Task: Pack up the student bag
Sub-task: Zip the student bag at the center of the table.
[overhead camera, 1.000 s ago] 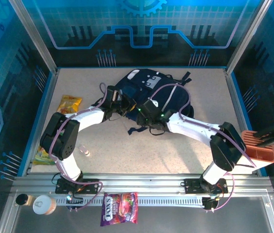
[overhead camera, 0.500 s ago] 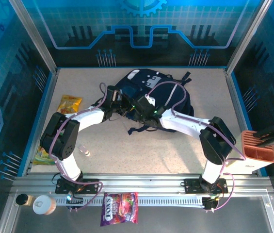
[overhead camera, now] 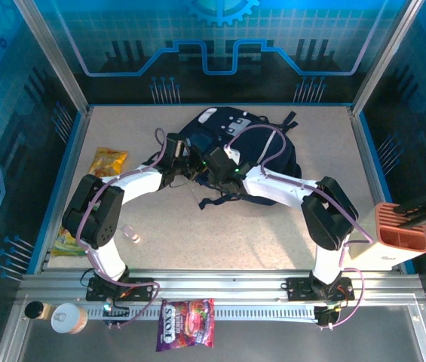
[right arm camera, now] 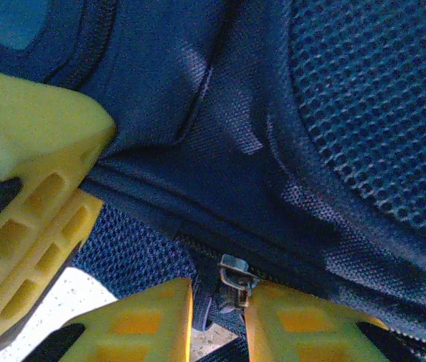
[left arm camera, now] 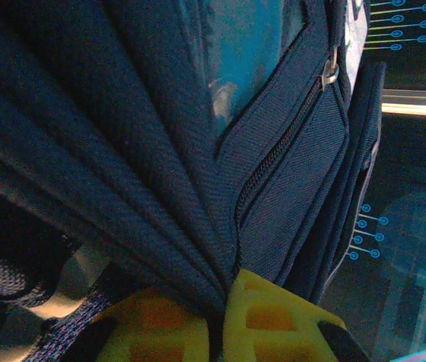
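The student bag (overhead camera: 262, 139), dark navy with a grey-white top patch, lies at the back middle of the table. My left gripper (overhead camera: 192, 167) is at its front left edge. In the left wrist view this gripper (left arm camera: 224, 298) is shut, pinching a fold of the bag's fabric (left arm camera: 122, 136). My right gripper (overhead camera: 206, 170) is right beside it. In the right wrist view the right gripper (right arm camera: 218, 302) is open with a narrow gap. A metal zipper pull (right arm camera: 233, 273) sits in that gap against the right-hand finger. The left gripper's yellow fingers (right arm camera: 39, 128) show at the left.
A yellow snack packet (overhead camera: 108, 161) and another packet (overhead camera: 63, 240) lie at the left, with a small clear bottle (overhead camera: 131, 234) near the left arm. An orange holder (overhead camera: 403, 230) stands at the right edge. A candy bag (overhead camera: 188, 324) and a cup (overhead camera: 68, 318) sit on the front rail.
The right arm has swung left along the bag's front edge until its gripper sits beside the left one, and its jaws have narrowed. The left arm has not moved.
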